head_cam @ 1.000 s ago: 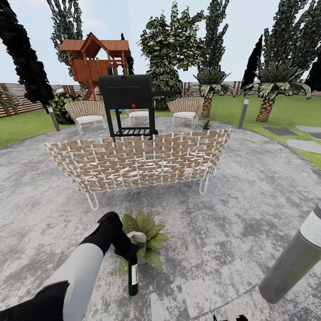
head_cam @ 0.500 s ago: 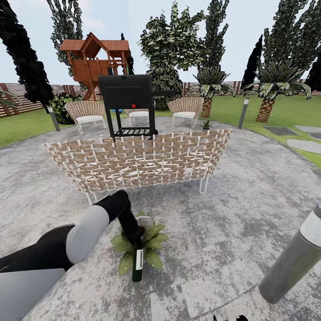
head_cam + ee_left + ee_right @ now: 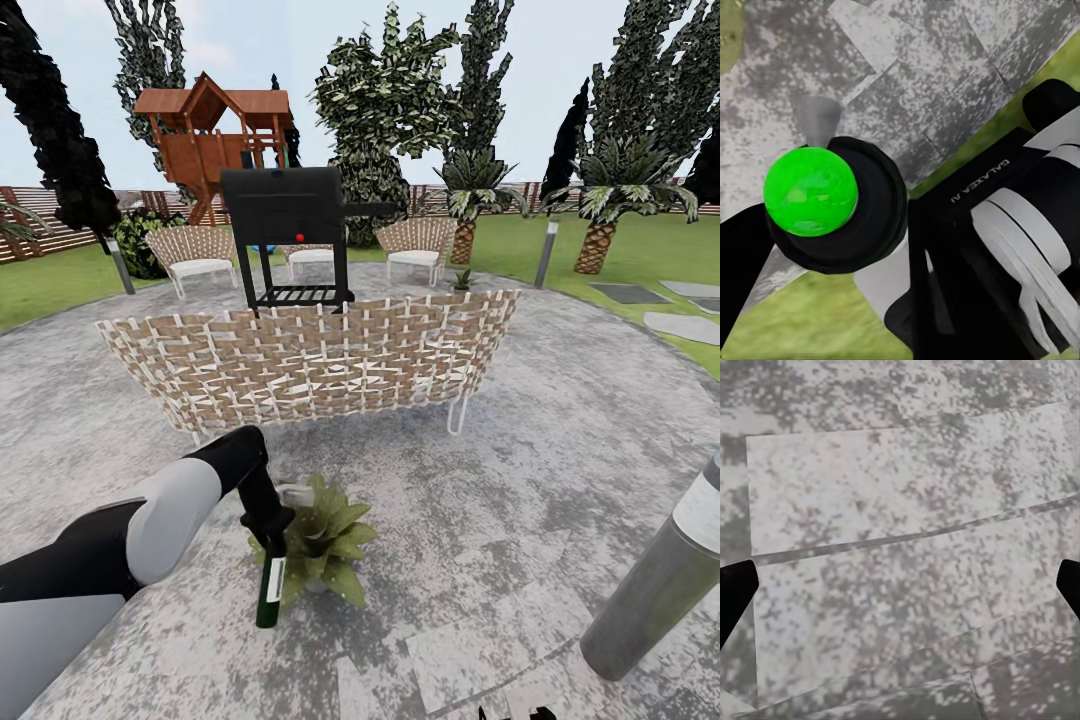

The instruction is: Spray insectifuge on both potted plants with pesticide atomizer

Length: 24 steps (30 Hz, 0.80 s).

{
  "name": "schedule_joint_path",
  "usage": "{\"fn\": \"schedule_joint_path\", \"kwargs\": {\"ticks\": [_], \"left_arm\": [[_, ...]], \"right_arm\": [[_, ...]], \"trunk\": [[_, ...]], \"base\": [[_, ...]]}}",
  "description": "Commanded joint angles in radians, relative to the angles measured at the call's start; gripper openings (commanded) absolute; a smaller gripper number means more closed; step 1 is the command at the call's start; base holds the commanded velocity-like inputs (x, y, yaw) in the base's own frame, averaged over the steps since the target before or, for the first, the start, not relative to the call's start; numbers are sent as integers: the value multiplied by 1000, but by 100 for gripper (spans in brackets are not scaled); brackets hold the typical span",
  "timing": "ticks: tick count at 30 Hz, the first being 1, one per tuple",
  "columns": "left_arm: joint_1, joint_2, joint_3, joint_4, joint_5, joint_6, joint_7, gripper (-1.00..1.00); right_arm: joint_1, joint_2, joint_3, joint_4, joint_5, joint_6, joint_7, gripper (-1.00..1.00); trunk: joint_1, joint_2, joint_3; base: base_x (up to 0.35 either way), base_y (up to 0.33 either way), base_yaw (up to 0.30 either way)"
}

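Note:
My left gripper is shut on the pesticide atomizer, a slim dark green bottle with a white label. It hangs base-down and slightly tilted, its pale trigger head up by the leaves. It is at the left edge of a low potted plant on the stone patio. In the left wrist view the atomizer's bright green top faces the camera, with my own body behind it. A second potted plant sits far back by the chairs. My right gripper is open above bare paving.
A woven wicker sofa stands just beyond the near plant, with a black grill and wicker chairs behind it. A grey bollard leans in at the lower right. Lawn, palms and stepping stones lie to the right.
My left arm has swung left and drawn back a little, carrying the atomizer from the plant's middle to its left edge. The bottle now tilts more. The camera has not moved.

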State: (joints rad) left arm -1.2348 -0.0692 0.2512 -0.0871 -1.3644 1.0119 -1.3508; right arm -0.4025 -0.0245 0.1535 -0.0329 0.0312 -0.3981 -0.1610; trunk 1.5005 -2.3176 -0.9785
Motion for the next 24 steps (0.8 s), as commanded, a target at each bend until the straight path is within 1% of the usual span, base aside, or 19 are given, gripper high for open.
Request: {"fn": "schedule_joint_path", "kwargs": {"ticks": [1, 4, 7, 8, 13, 18, 20, 24], "left_arm": [[0, -1, 7, -3, -14, 11, -8, -100], [0, -1, 5, -8, -23, 9, -8, -100], [2, 0, -8, -17, -72, 8, -7, -100], [2, 0, -9, -21, -78, 9, -7, -100], [2, -8, 0, -32, -80, 10, -8, -100], [1, -12, 8, -120, -74, 11, -9, -100], [1, -12, 10, -139, -73, 11, -10, -100], [1, -17, 11, -148, -71, 11, -11, -100]], "right_arm": [[-1, 0, 8, 1, 3, -1, -8, 100], [0, -1, 8, 0, 3, -1, -8, 100], [-1, 0, 8, -2, 1, -1, -8, 100], [0, 0, 8, -3, 1, -1, -8, 100], [-1, 1, 8, -3, 1, -1, -8, 100], [-1, 1, 8, -4, 1, -1, -8, 100], [-1, 1, 8, -4, 1, -1, -8, 100], [-1, 1, 8, -4, 0, -1, -8, 100]], "trunk": [[0, 0, -1], [0, 0, -1], [0, 0, -1], [0, 0, -1], [0, 0, -5], [0, 0, -12], [0, 0, -15], [0, 0, -22]], "base": [[0, 0, 0], [0, 0, 0], [0, 0, 0], [0, 0, 0], [0, 0, 0], [0, 0, 0], [0, 0, 0], [0, 0, 0]]}}
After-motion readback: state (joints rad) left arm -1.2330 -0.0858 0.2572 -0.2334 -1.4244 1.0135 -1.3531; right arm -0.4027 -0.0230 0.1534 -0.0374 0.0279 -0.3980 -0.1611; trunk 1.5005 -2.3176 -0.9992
